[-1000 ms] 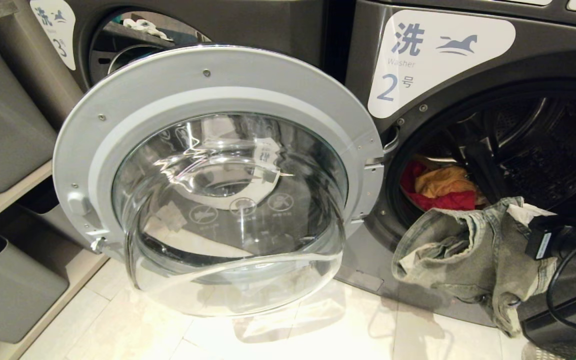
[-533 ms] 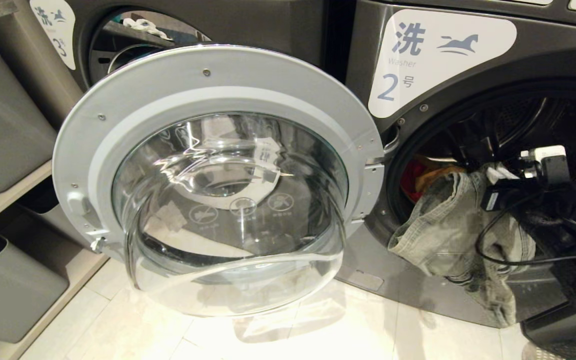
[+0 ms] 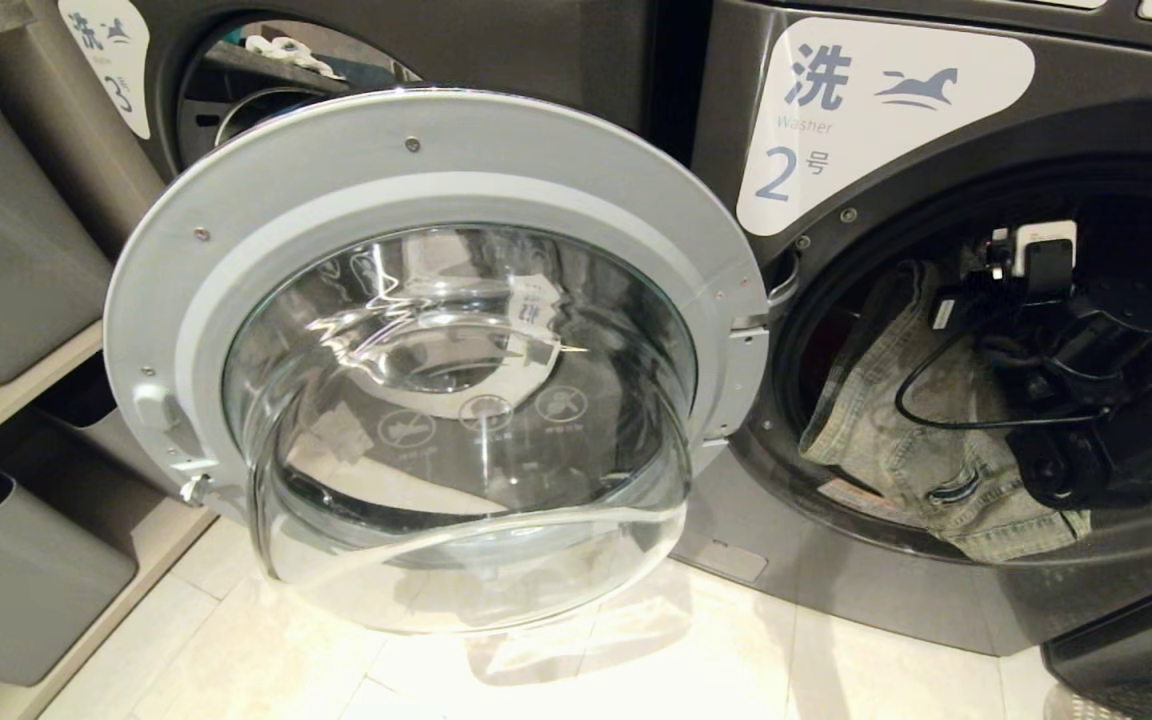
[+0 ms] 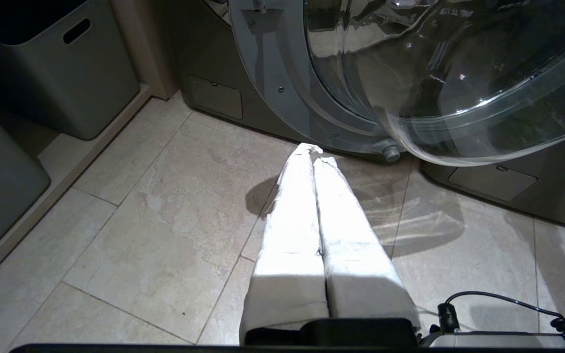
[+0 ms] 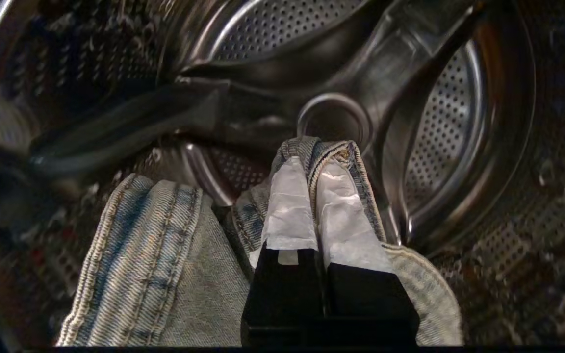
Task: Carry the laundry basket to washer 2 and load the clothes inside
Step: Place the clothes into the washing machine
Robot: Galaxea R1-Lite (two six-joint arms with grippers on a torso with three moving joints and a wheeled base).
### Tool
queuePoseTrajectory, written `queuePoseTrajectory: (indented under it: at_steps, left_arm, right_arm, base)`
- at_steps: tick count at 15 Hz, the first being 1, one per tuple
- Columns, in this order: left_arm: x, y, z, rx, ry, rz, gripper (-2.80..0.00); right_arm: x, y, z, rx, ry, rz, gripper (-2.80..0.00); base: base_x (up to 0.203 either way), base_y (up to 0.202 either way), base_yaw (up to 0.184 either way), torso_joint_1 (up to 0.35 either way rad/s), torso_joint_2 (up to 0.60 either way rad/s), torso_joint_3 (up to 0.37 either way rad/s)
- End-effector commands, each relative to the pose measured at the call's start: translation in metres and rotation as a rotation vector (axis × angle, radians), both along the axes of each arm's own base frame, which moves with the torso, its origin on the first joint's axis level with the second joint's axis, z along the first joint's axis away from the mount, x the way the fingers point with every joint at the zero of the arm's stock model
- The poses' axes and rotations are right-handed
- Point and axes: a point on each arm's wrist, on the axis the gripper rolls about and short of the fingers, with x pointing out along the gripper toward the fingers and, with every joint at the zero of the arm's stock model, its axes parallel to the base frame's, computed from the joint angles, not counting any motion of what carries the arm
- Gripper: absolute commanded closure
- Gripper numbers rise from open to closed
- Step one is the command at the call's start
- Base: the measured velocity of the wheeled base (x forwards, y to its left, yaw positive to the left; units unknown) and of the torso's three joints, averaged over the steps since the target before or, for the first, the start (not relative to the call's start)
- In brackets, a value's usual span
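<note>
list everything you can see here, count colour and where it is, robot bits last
washer 2: one, dark grey, right of the head view, drum open
door: one, pale grey rim with clear glass bowl, swung open to the left of washer 2's opening
label: one, white with a horse and a 2, above the opening
jeans: one pair, faded grey-blue, partly inside the drum, a leg draped over the lower rim
washer 3: one, dark grey, behind the open door
storage bins: at least two, grey, on the shelves at far left
floor: pale beige tiles
right gripper: one, white-wrapped fingers, shut on the jeans inside the drum
left gripper: one, white-wrapped fingers, shut and empty, above the floor
</note>
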Motion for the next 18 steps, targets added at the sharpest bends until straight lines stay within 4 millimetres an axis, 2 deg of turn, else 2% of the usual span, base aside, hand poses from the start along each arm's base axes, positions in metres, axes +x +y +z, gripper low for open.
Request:
queuePoseTrajectory:
  at_steps: [1,6,10,11,13,18]
  left_arm:
    - [0.001,0.0,-0.003,0.0,0.012,0.0,0.0]
    - [0.001,0.0,-0.003,0.0,0.01,0.0,0.0]
    - [0.001,0.0,-0.003,0.0,0.01,0.0,0.0]
    - [0.001,0.0,-0.003,0.0,0.01,0.0,0.0]
    - [0.001,0.0,-0.003,0.0,0.012,0.0,0.0]
    - [0.001,0.0,-0.003,0.0,0.01,0.0,0.0]
  right_arm:
    - [0.006,-0.001,0.009,-0.004,-0.039,-0.006,0.0]
    - [0.012,-0.011,0.038,-0.006,-0.119,-0.072,0.0]
    - [0.013,-0.024,0.05,-0.013,-0.148,-0.105,0.0]
    - [0.014,-0.024,0.047,-0.012,-0.137,-0.107,0.0]
    - [0.02,-0.025,0.031,-0.013,-0.097,-0.106,0.0]
    - [0.062,-0.029,-0.044,-0.034,0.026,-0.113,0.0]
  base:
    - [0.0,0.0,0.0,0.0,0.0,0.0]
    - [0.0,0.0,0.0,0.0,0.0,0.0]
    - [0.0,0.0,0.0,0.0,0.0,0.0]
    - [0.0,0.0,0.0,0.0,0.0,0.0]
    - [0.0,0.0,0.0,0.0,0.0,0.0]
    - [0.0,0.0,0.0,0.0,0.0,0.0]
